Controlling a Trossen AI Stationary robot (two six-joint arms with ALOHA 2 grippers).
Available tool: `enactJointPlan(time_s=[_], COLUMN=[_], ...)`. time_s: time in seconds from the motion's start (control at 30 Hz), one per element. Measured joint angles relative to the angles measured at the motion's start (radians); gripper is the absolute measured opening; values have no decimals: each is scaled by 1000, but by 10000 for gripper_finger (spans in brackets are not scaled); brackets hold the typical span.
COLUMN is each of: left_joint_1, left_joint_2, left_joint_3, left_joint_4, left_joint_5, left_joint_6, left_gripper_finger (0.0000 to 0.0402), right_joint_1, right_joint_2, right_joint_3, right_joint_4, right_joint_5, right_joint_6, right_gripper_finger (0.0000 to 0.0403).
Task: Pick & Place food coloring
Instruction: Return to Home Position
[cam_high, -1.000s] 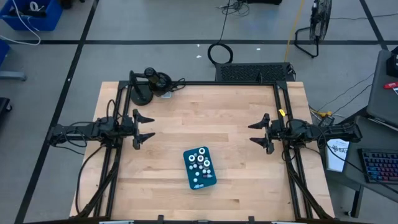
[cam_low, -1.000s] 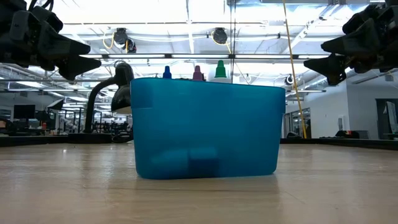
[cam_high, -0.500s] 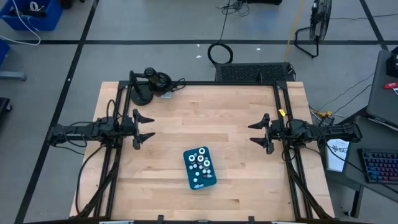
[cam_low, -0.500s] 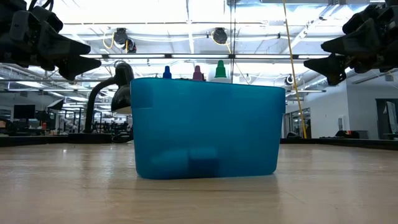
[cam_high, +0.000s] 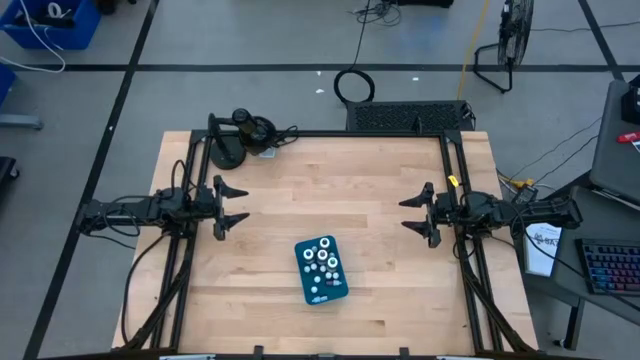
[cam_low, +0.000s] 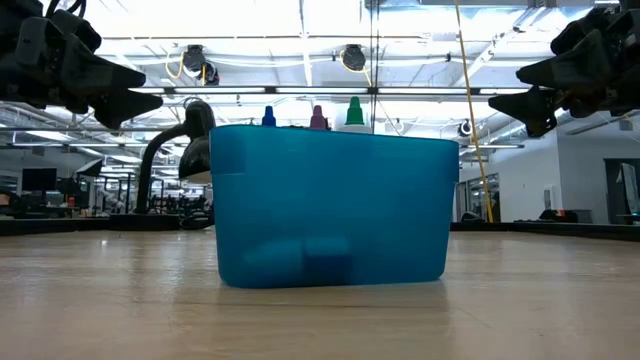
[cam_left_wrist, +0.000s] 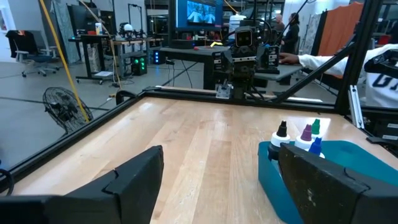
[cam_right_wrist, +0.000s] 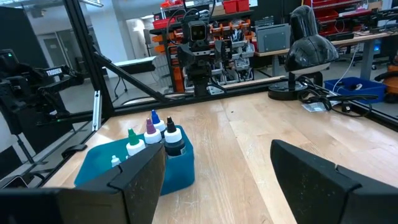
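Teal-blue plastic bin (cam_low: 330, 210) sits on the wooden tabletop (cam_high: 330, 180), roughly midway between my two arms. The food coloring (cam_high: 322, 258) stands upright inside it, its tips poking above the rim in the low view. My left end effector (cam_high: 243, 205) hangs over the tabletop's left side and my right end effector (cam_high: 404, 214) over its right, both well apart from the bin, fingers spread wide and holding nothing.
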Motion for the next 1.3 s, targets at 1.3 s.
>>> enactJointPlan(time_s=[1.3], left_joint_1=[0], left_joint_2=[0], left_joint_3=[0], left_joint_4=[0], left_joint_5=[0], left_joint_6=[0], left_gripper_finger=[324], right_joint_1=[0], right_joint_2=[0], right_joint_3=[0], right_joint_4=[0], right_joint_5=[0], right_joint_6=[0], right_gripper_finger=[279])
